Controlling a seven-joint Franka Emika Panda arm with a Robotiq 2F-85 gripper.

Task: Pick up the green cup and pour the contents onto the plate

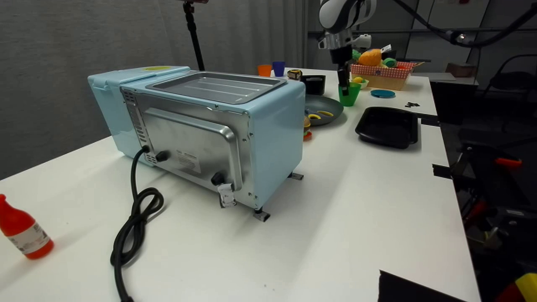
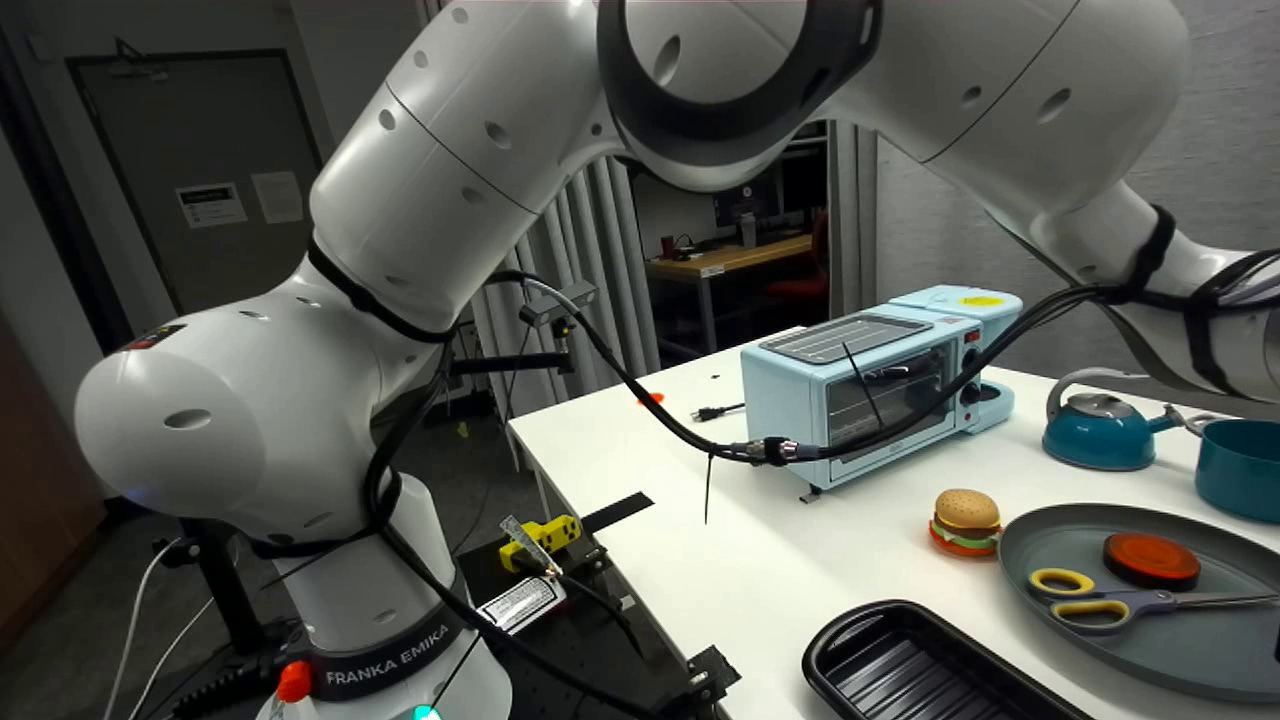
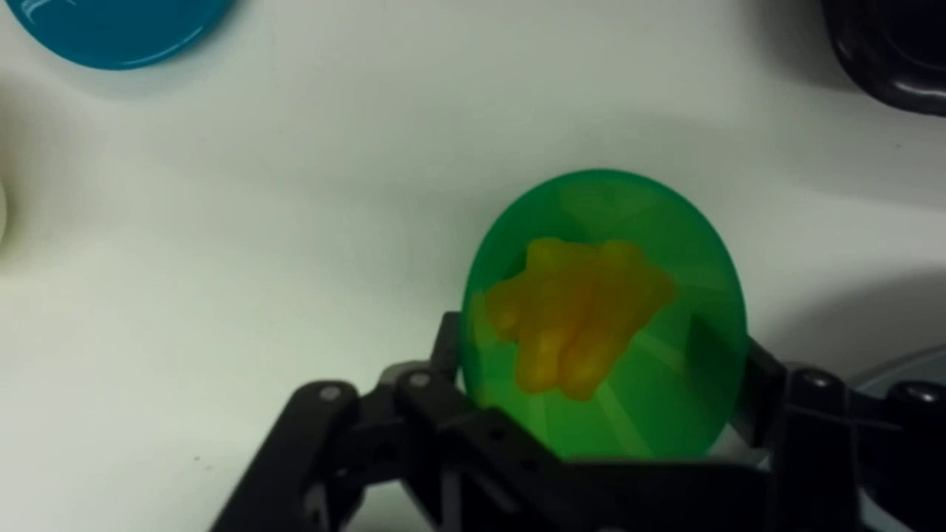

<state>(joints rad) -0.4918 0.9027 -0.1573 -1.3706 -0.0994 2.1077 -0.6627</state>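
White table [image 1: 377,201] forms the work surface; robot arm [image 2: 430,170] arches over it in an exterior view; pale blue toaster oven [image 1: 277,138] stands on the table in both exterior views; basket [image 1: 377,82] with red-checked edging holds orange and green items [image 1: 370,58]; grey pan [image 2: 1180,650] lies flat; black tray [image 1: 390,126] lies near the pan; teal kettle [image 2: 1100,435] stands near the toaster oven; gripper [image 3: 604,369] points downward, its fingers clamped on the green cup [image 1: 350,96], one on either side, contact noted in the wrist view; plate [image 1: 382,94], a round blue shallow dish, lies on the table near the cup, the two apart; green cup upright, just beside the pan, positioned between pan and plate; whether its base bears on the table cannot be confirmed; scissors [image 2: 1150,601] with yellow-lined handles lie in the pan; toy burger [image 2: 966,520] stands just beside the pan; contents [image 3: 576,318] of the cup are orange-yellow pieces, gathered inside its wall; number of pieces cannot be determined.
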